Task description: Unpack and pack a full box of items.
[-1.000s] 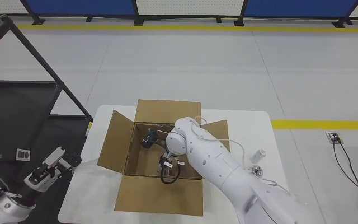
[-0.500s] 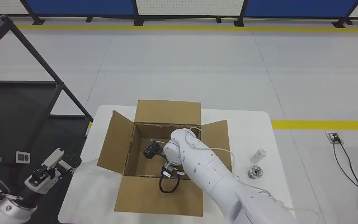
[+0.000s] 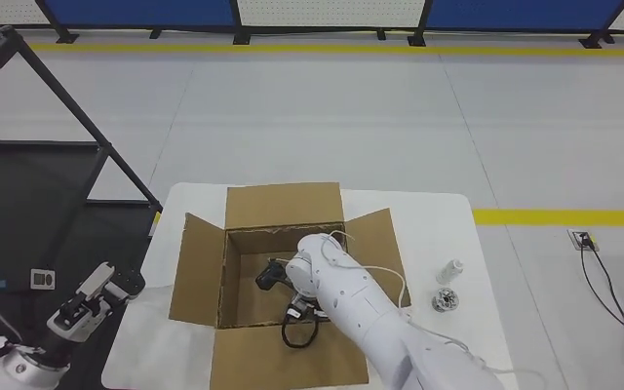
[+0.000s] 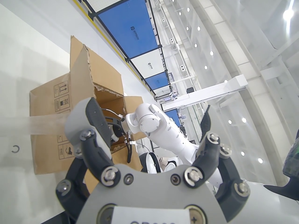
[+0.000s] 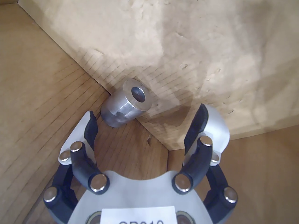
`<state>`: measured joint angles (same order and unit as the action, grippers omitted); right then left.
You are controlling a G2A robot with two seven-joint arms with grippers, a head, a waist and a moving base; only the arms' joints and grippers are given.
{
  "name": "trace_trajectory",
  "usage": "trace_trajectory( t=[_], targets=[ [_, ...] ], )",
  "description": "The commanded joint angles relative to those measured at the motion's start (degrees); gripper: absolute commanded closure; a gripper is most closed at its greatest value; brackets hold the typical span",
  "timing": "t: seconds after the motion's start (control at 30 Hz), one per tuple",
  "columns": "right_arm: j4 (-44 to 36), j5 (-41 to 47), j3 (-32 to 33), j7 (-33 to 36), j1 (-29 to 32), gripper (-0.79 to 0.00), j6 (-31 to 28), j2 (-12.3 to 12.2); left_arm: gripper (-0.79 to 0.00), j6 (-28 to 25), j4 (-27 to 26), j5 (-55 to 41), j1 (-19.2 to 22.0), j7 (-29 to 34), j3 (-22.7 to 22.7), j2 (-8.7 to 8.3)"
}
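The open cardboard box (image 3: 283, 207) held a metal cylinder (image 5: 127, 103) in one floor corner; the right gripper (image 5: 146, 117) hung just beside it, spread wide, empty; the left gripper (image 4: 150, 114), also open and empty, hung outside the box.

You have the box (image 3: 284, 204) standing on the tabletop (image 3: 439, 219), with the right claw (image 5: 146, 117) down inside it, just beside a metal cylinder (image 5: 125, 104) lying against an inner wall. Right of the box, a small bottle (image 3: 448, 270) and a round part (image 3: 446, 299) sit near each other. The left claw (image 4: 150, 111) hangs beyond the tabletop's left edge.
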<state>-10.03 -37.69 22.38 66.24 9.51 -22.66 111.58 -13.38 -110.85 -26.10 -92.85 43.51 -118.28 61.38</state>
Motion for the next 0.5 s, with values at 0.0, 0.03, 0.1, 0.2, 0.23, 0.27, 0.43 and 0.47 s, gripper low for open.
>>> trace_trajectory(
  t=[0.0, 0.03, 0.1, 0.2, 0.23, 0.27, 0.43, 0.47],
  targets=[
    [0.3, -0.1, 0.1, -0.2, 0.1, -0.785, 0.0, 0.1, -0.785, -0.1, -0.3, 0.1, -0.2, -0.4, 0.2, 0.03],
    [0.5, -0.2, 0.1, -0.3, 0.2, -0.785, -0.3, 0.1, -0.785, -0.2, -0.4, 0.2, -0.4, -0.7, 0.4, 0.06],
    [0.8, -0.4, 0.1, -0.4, 0.4, -0.785, -0.6, 0.1, -0.785, -0.4, -0.7, 0.6, -0.6, -1.2, 0.8, 0.1],
    [1.0, -0.7, 0.2, -0.5, 0.6, -0.625, -1.1, 0.1, -0.785, -0.6, -1.1, 1.3, -0.8, -2.0, 1.3, 0.15],
    [1.1, -0.8, 0.2, -0.6, 0.7, -0.517, -1.2, 0.0, -0.785, -0.7, -1.2, 1.3, -0.9, -2.3, 1.4, 0.17],
    [1.2, -0.8, 0.3, -0.7, 0.8, -0.425, -1.2, 0.0, -0.785, -0.7, -1.3, 1.4, -1.0, -2.5, 1.6, 0.19],
    [1.4, -1.4, 0.4, -1.6, 0.9, -0.24, -1.4, -0.1, -0.785, -1.2, -1.7, 2.1, -1.4, -3.5, 2.2, 0.28],
    [1.5, -1.5, 0.5, -1.7, 0.9, -0.175, -1.4, -0.1, -0.785, -1.3, -1.9, 2.2, -1.5, -3.7, 2.3, 0.29]
  ],
)
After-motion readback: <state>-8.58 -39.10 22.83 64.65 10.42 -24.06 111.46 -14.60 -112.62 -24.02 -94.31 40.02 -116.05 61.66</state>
